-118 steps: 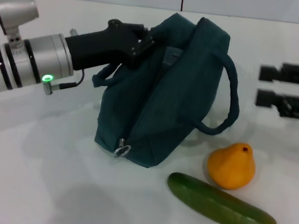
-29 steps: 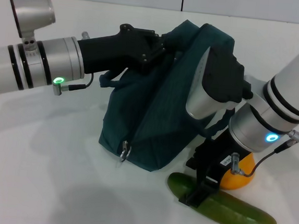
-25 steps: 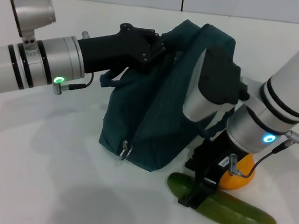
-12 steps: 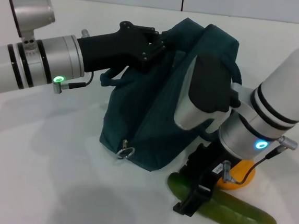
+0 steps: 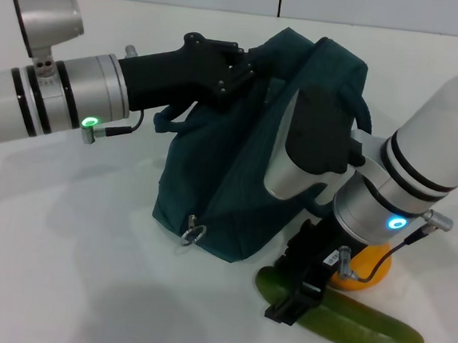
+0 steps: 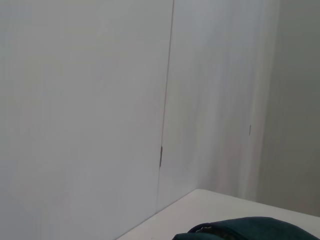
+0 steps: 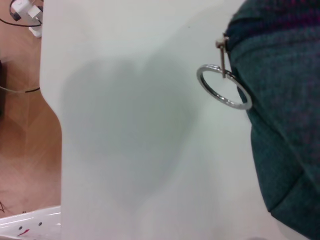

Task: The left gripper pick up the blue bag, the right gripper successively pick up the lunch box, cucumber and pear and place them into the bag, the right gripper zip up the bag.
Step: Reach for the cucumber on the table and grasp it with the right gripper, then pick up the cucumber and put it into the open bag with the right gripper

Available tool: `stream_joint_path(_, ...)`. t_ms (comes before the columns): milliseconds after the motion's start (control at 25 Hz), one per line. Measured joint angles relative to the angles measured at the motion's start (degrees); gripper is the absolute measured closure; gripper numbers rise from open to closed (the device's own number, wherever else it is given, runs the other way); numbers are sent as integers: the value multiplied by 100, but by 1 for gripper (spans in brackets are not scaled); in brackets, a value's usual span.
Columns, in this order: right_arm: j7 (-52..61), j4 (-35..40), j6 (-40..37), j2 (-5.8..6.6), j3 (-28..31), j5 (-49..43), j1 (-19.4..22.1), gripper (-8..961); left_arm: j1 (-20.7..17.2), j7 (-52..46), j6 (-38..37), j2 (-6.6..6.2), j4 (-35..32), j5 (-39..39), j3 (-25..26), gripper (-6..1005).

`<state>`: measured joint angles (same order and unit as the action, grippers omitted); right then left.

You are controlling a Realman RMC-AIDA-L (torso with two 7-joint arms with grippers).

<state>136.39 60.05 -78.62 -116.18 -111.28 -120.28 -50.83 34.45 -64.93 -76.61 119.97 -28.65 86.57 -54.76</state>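
Your left gripper [image 5: 236, 66] w/ jaws clamped on blue bag [image 5: 245, 169] top, bag on worktop [image 5: 61, 253], right gripper [image 5: 297, 288] down on cucumber [image 5: 360, 327] beside pear [image 5: 364, 276], its jaws open

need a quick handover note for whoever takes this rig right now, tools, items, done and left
Left tool: shut on the blue bag, gripping its top edge and holding it up on the white table.
Right tool: low over the left end of the cucumber; jaws open.
Pear sits beside the cucumber, behind the right arm.
Lunch box is not visible.
Zipper ring hangs at the bag's near end.
Left: cucumber, pear, then zip.
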Motion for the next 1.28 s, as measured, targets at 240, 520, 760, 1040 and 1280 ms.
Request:
stream_joint_path(240,8,-3,40,0,-8,1,-14,249,0,7,-2,0,0,0,0,922)
stream_joint_path(520,65,-92,49,0,-17,44,-88,321,0,8,-3,-6,0,-3,0,921)
stream_joint_path(760,65,-192,59,0,-17,155,-150,382,-3,38,-3,-9,-16,-3,0,921)
stream_joint_path(1040,-21,-64,-32,13,395,203,-3,413,-57,57,-18,-21,-62,-3,0,922)
stream_joint_path(1280,-587,163,-423,27,1343,280,487,421,-97,112,-21,-26,-70,-3,0,922)
